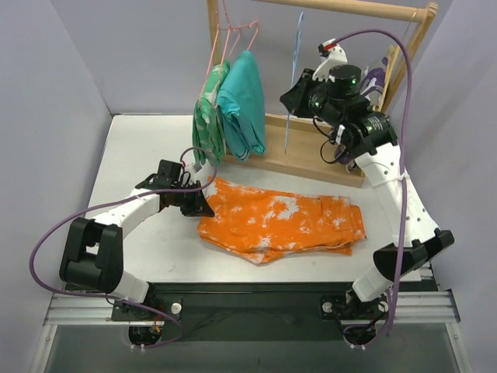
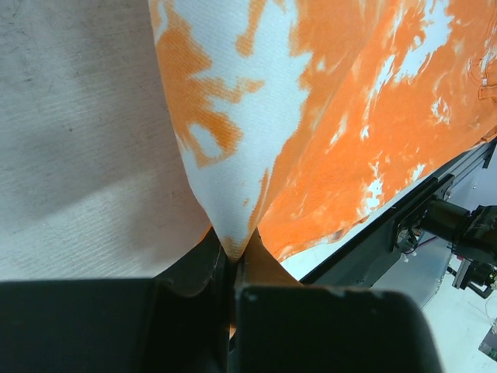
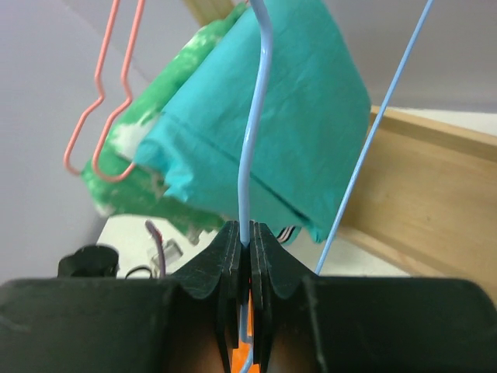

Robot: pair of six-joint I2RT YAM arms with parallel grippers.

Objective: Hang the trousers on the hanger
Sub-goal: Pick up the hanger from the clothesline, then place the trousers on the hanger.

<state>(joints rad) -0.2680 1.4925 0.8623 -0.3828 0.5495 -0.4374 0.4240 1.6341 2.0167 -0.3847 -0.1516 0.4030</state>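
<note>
I see my left gripper (image 1: 198, 203) down low on the white surface (image 1: 140, 148), its jaws pinched tight on a corner of the bright orange cloth trousers with white bleach-like splotches (image 1: 279, 221). In the left wrist view the left gripper (image 2: 233, 252) has a narrow fold of that cloth (image 2: 334, 140) squeezed between its pads, and the rest of the garment spreads away ahead of it over the pale surface (image 2: 78, 116) - it lies flat and folded, off towards the right arm's side.

My right gripper (image 1: 293, 97) is up high, closed on the thin light-blue wire hanger (image 1: 296, 54). The right wrist view shows the wire (image 3: 252, 140) rising straight up out of the closed jaws of the right gripper (image 3: 248, 233), with a second blue strand slanting away to one side of it. Just beyond the wire hangs a teal garment (image 3: 287, 116), and past that a green-and-white patterned garment (image 3: 140, 163) on thin pink wire hangers (image 3: 109, 93). From above, both garments (image 1: 242, 101) (image 1: 208, 116) hang from the light wooden rack (image 1: 311, 159) beside the right gripper - between it and the left gripper. The trousers lie well below the hanger, apart from it.
</note>
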